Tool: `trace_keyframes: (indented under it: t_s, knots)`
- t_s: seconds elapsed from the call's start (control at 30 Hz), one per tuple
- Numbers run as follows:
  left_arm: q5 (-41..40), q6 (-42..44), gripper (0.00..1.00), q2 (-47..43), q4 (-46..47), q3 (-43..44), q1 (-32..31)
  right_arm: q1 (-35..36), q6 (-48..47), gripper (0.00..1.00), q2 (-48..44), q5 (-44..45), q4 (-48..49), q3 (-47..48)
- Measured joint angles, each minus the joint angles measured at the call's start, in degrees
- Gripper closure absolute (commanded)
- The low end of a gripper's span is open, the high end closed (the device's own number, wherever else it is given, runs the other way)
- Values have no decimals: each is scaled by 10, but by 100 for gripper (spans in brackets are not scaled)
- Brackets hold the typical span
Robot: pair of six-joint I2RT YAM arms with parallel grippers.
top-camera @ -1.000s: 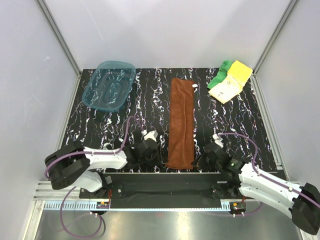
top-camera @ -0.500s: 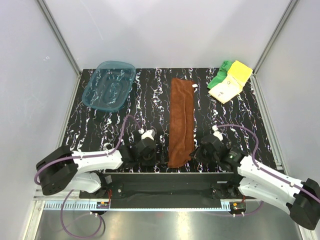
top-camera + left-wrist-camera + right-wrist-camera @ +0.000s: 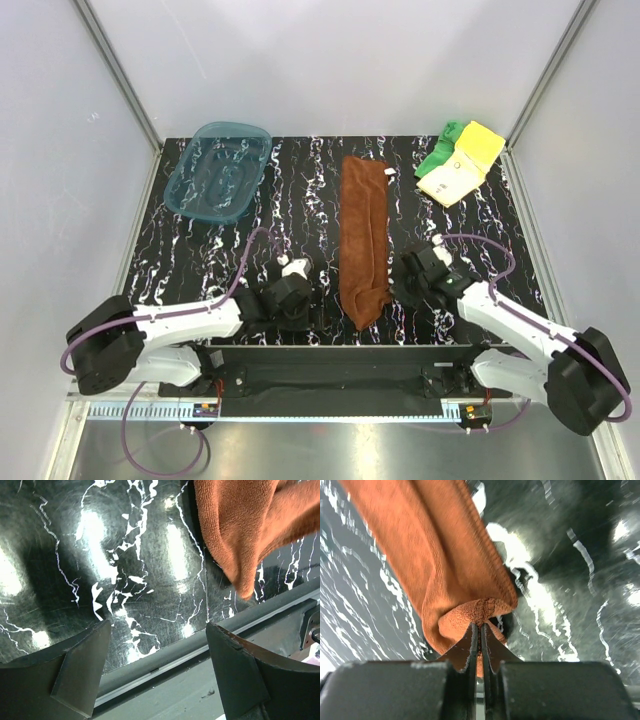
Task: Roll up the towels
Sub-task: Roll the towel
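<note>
The rust-brown towel lies as a long strip down the middle of the black marbled table, its near end lifted and folded back. My right gripper is shut on that near right corner, the cloth bunched between its fingers. My left gripper stands open just left of the towel's near end with nothing between its fingers; the towel's edge hangs to its upper right. The pale yellow towel and the green towel lie folded together at the far right corner.
A translucent teal tray sits at the far left. The table's near edge and a metal rail run right under my left gripper. Grey walls close in both sides and the back.
My left gripper has opened and let go of the towel's near left corner. The right gripper has carried the near end away from me, folding it over the strip.
</note>
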Motion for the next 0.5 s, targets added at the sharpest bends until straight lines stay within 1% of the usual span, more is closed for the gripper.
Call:
trace_keyframes:
  t_s: [0.13, 0.3, 0.33, 0.37, 0.43, 0.47, 0.5]
  knots:
    - [3, 16, 19, 12, 3, 5, -2, -49, -9, 100, 21, -27, 4, 14]
    - [11, 30, 19, 38, 14, 14, -7, -55, -23, 100, 63, -48, 20, 55]
    - [12, 33, 19, 47, 17, 19, -8, -56, -26, 99, 74, -52, 25, 62]
    - [13, 36, 19, 57, 19, 27, -9, -57, -28, 91, 85, -55, 30, 66]
    - [13, 40, 19, 71, 21, 40, -10, -60, -32, 86, 103, -55, 30, 71]
    - [13, 41, 19, 76, 22, 45, -11, -62, -34, 87, 111, -53, 29, 71]
    - [13, 41, 19, 76, 23, 48, -11, -67, -36, 90, 118, -51, 25, 70]
